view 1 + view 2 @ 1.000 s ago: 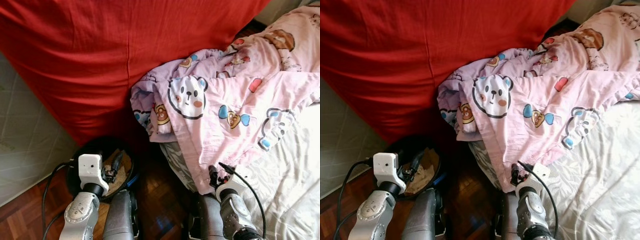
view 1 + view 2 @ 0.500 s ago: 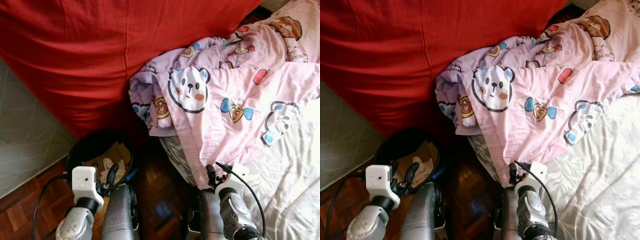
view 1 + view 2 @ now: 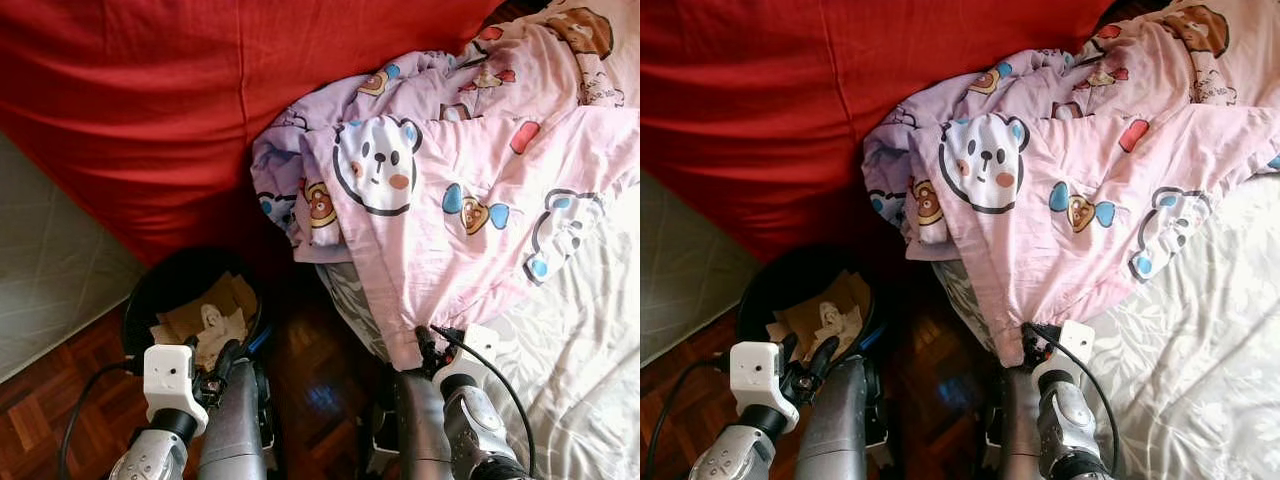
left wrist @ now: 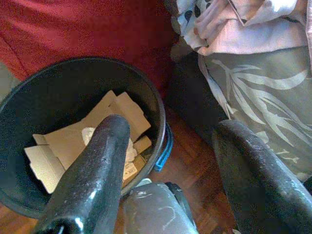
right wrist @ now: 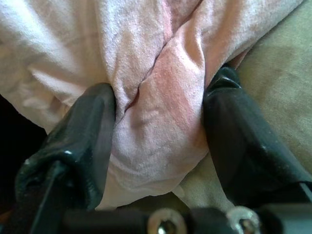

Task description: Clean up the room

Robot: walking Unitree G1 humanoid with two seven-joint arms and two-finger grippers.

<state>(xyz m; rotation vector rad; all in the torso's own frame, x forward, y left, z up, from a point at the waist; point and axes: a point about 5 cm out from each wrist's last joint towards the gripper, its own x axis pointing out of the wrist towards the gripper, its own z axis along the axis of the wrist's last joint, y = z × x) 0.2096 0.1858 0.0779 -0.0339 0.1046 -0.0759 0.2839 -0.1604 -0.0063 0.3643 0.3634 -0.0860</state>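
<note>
Looking down from the robot's head, nearest the camera are its two silver arms and grey legs over a dark wooden floor [image 3: 320, 390]. The right end effector [image 5: 158, 141] sits at the bed's near edge, its two black fingers [image 5: 85, 131] pinching a bunched lower corner of the pink cartoon-print blanket [image 3: 450, 200]; the wrist view shows cloth folded between the fingers and touching both. The left end effector [image 4: 165, 161] hangs low on the robot's left with its fingers spread and nothing between them, just above and beside a black bin [image 3: 160, 290] on the floor. The bin already holds pieces of brown cardboard [image 4: 92, 136] and some crumpled pale scraps, so some tidying looks done.

Further out, the blanket lies in a rumpled heap, draped off the bed's corner onto a large red cloth [image 3: 200, 110] that covers the area behind the bin. A grey leaf-patterned sheet [image 3: 580, 360] shows on the bed to the right. The blanket is not yet spread or folded, so in my judgement most of the bed-tidying remains.
</note>
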